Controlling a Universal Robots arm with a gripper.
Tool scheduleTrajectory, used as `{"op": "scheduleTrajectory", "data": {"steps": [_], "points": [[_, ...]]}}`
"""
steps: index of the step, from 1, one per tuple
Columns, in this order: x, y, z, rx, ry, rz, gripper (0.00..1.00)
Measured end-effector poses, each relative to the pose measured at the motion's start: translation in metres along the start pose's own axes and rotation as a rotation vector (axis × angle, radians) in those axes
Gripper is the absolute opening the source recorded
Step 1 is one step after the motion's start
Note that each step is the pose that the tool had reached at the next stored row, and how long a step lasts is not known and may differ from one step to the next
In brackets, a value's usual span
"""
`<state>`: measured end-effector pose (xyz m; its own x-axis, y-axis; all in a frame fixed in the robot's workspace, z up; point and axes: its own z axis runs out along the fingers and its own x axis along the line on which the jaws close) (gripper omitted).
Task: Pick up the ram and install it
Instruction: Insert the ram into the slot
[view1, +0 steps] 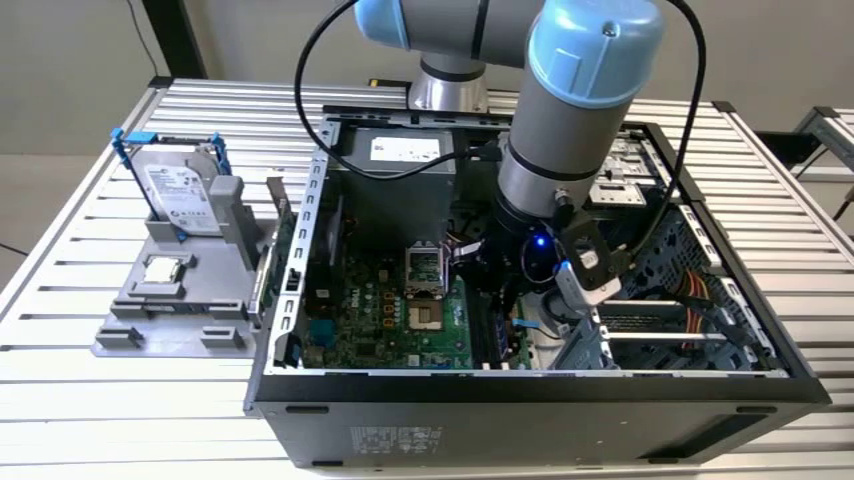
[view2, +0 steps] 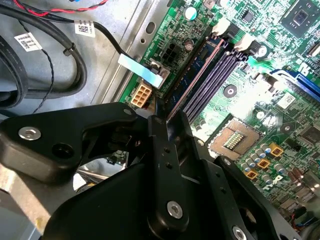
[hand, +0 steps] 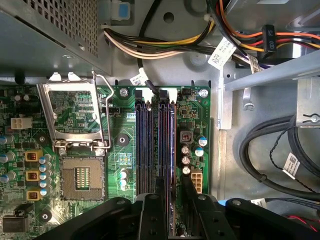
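Black tool (hand: 167, 200) fingers are closed on the ram (hand: 166, 140), being seated in its slot; firm, even downward pressure is judged necessary.

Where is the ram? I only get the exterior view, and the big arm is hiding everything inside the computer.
Observer: In both wrist views the ram stands on edge in a motherboard slot, directly in front of the gripper.
Operator: Are the other slots filled up too?
Observer: No. In the first wrist view the purple slot beside it looks empty.
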<state>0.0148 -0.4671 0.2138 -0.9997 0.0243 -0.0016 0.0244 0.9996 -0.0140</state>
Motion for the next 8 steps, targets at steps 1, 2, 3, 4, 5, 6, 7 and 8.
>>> {"op": "scheduleTrajectory", "data": {"steps": [1, 2, 3, 4, 5, 6, 7, 8], "points": [[0.0000, 0.0000, -0.0001, -0.0001, 0.0000, 0.000, 1.00], [0.0000, -0.0001, -0.0016, 0.0004, 0.0002, 0.000, 1.00], [0.0000, -0.0001, -0.0038, 0.0003, 0.0001, 0.000, 1.00], [0.0000, -0.0001, -0.0057, 0.0002, 0.0001, 0.000, 1.00], [0.0000, -0.0001, -0.0075, 0.0001, 0.0001, 0.000, 1.00], [0.0000, -0.0002, -0.0100, 0.0003, 0.0001, 0.000, 1.00], [0.0000, -0.0002, -0.0130, 0.0003, 0.0001, 0.000, 1.00], [0.0000, -0.0003, -0.0166, 0.0000, 0.0001, 0.000, 1.00]]}}
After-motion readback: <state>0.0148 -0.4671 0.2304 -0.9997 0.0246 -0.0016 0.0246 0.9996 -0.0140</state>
